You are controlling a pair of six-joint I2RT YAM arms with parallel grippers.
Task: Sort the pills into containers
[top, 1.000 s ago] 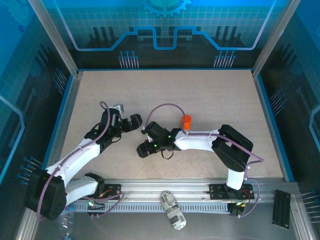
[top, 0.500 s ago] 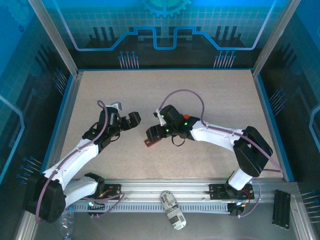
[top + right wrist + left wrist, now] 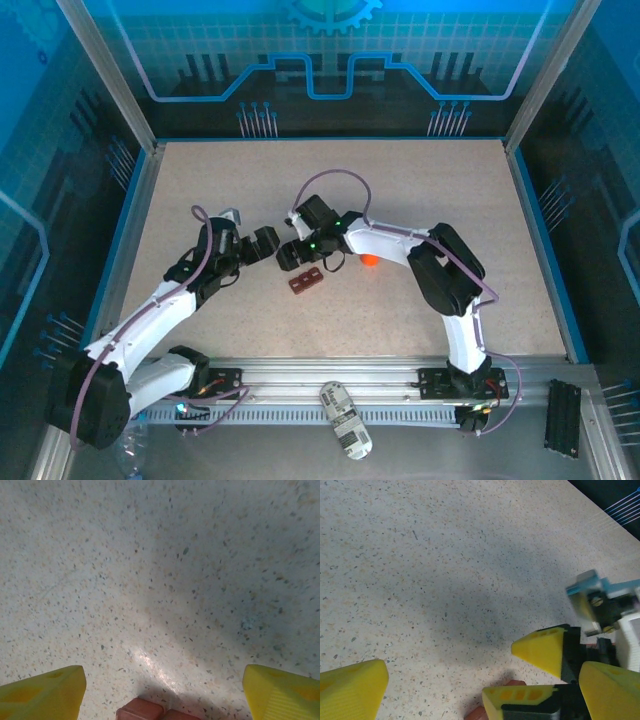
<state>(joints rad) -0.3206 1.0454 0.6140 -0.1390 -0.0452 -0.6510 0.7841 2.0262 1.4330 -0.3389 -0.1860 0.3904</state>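
The right hand (image 3: pixel 288 257) hangs low with its yellow fingers (image 3: pixel 42 695) spread wide and nothing between them; the left hand (image 3: pixel 265 245) stands as wide as it goes, also empty, its tips just beside the right hand's. The containers (image 3: pixel 307 281), a flat maroon box of three cells, lie on the tabletop (image 3: pixel 420 190) just on the near side of the right hand; in the right wrist view the box's edge peeks in at the bottom, between the fingers. The orange bottle (image 3: pixel 369 260) peeks out on the near side of the right forearm; whether they touch I cannot tell.

The likeliest trouble is a clash: the two hands are so near that either one advancing could strike the other; a knock would shove the light box askew. A swing of the right forearm could also sweep the bottle away.
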